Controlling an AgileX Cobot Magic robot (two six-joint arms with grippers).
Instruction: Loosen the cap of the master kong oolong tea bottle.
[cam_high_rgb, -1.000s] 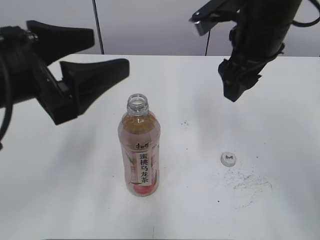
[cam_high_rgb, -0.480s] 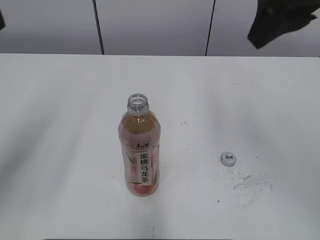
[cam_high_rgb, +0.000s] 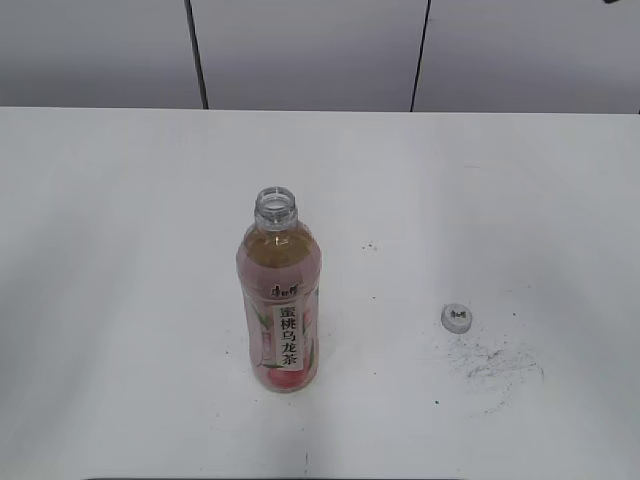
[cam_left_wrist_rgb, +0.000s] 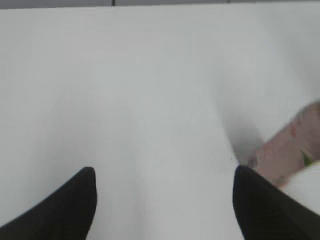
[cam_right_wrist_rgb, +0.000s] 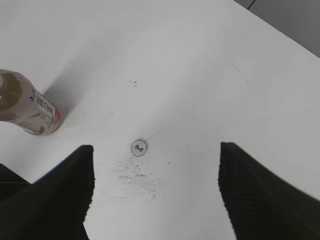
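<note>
The master kong oolong tea bottle stands upright on the white table with its neck open and no cap on it. It also shows in the right wrist view and, blurred, at the right edge of the left wrist view. The cap lies on the table to the right of the bottle, apart from it, and shows in the right wrist view. My left gripper is open and empty, well to the left of the bottle. My right gripper is open and empty, high above the cap. Neither gripper shows in the exterior view.
Dark scuff marks lie on the table just right of the cap. A grey panelled wall stands behind the table's far edge.
Both arms have pulled up and out of the exterior view: the left one left first, then the right. The bottle and the cap have not moved.
</note>
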